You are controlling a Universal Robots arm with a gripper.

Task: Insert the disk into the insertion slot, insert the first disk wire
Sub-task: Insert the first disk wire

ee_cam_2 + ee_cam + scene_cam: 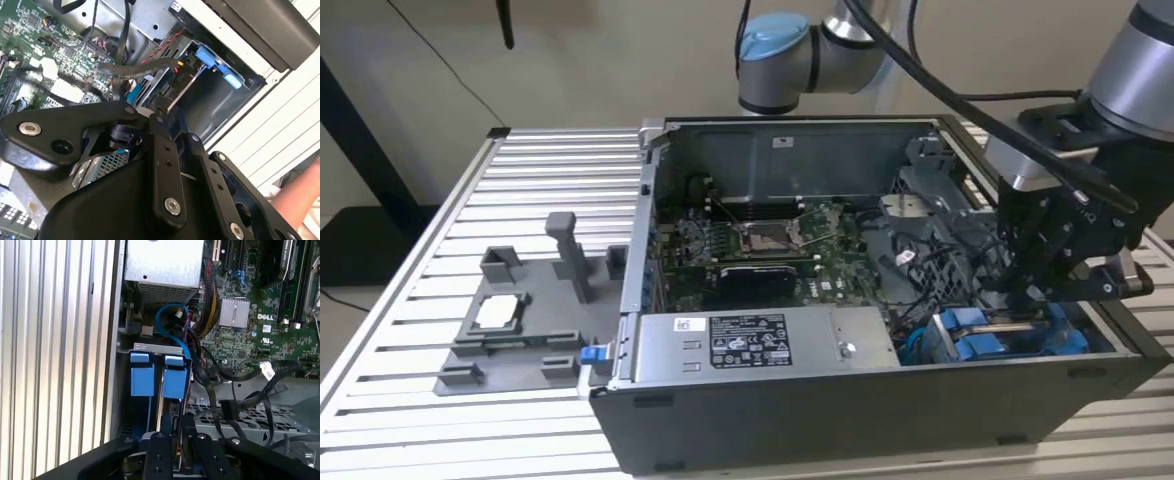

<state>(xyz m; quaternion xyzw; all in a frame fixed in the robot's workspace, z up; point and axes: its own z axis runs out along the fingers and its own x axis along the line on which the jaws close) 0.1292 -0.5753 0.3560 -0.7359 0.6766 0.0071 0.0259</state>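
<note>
Inside the open computer case (881, 400), at its corner on the exterior view's right, the gripper (1027, 300) reaches down into the drive bay area. Its black fingers (161, 450) stand close together, a narrow gap between them; whether they clamp anything cannot be told. In the first wrist view the insertion slot (157, 347) shows as a dark metal bay with two blue clips (142, 380) side by side, and the fingers sit just at its near end. The disk (161, 405) appears as a thin pale edge between the blue pieces, seated in the slot. A blue cable (167, 322) loops beside the bay, and black wires (220, 395) lie across the chassis floor next to it. The silver power-supply box (761, 345) lies near the bay, the motherboard (761, 240) behind it. A grey fixture (520, 320) rests on the slatted table (400, 330) outside the case.
</note>
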